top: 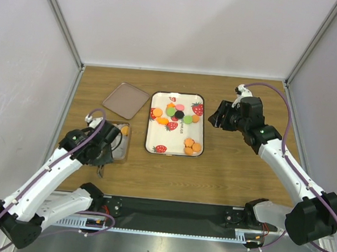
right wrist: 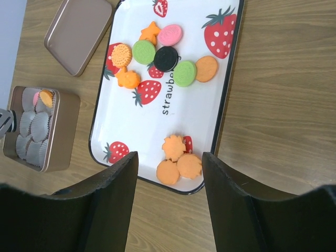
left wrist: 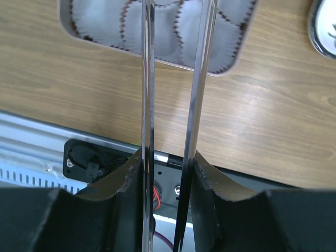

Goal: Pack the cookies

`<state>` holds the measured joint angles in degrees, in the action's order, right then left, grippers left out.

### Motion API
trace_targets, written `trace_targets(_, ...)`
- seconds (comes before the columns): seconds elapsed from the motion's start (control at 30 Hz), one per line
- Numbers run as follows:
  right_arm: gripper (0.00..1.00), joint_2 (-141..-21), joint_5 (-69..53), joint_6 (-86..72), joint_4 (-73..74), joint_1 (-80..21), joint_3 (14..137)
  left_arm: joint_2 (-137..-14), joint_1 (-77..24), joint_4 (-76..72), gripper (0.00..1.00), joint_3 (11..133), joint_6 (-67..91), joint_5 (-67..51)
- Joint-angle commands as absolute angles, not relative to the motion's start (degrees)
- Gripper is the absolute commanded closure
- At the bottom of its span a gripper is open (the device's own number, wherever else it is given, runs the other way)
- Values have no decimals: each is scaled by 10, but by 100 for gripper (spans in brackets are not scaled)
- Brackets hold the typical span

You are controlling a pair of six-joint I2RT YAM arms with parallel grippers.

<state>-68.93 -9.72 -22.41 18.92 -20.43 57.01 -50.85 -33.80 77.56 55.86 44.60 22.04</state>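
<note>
cookies [right wrist: 166, 58] mostly sit on the tray [right wrist: 199, 121] below the open right gripper [right wrist: 169, 157]; left gripper [left wrist: 168, 168] clamps tongs [left wrist: 148, 79] reaching over the tin [left wrist: 231, 58] ahead; next, likely fetching another.

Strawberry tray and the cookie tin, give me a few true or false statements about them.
1. The black round cookie lies on the white strawberry-print tray. True.
2. The flat brown lid covers the brown metal tin. False: it lies apart on the table.
3. The right gripper holds a cookie. False: it is open and empty.
4. An orange round cookie sits in the tin. True.
5. The left gripper grips metal tongs. True.
</note>
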Motion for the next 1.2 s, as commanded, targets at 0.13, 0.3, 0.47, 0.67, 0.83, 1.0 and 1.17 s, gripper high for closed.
trace_targets(0.13,42,-689,-117,-228,170,-209,568,-513,-225,764,64,544,386,191)
trace_targets(0.3,42,-686,-118,-227,170,-211,567,-523,-152,743,64,541,355,172)
trace_targets(0.47,42,-686,-122,-228,168,-214,567,-526,-107,722,64,525,336,134)
trace_targets(0.67,42,-683,-117,-226,169,-215,566,-529,-78,715,64,521,334,137)
trace_targets(0.83,42,-684,-118,-226,168,-217,566,-530,-66,715,61,521,338,147)
trace_targets(1.0,42,-684,-117,-225,168,-219,566,-526,-62,715,59,523,343,153)
trace_targets(1.17,42,-684,-113,-223,168,-221,567,-527,-61,714,54,523,343,150)
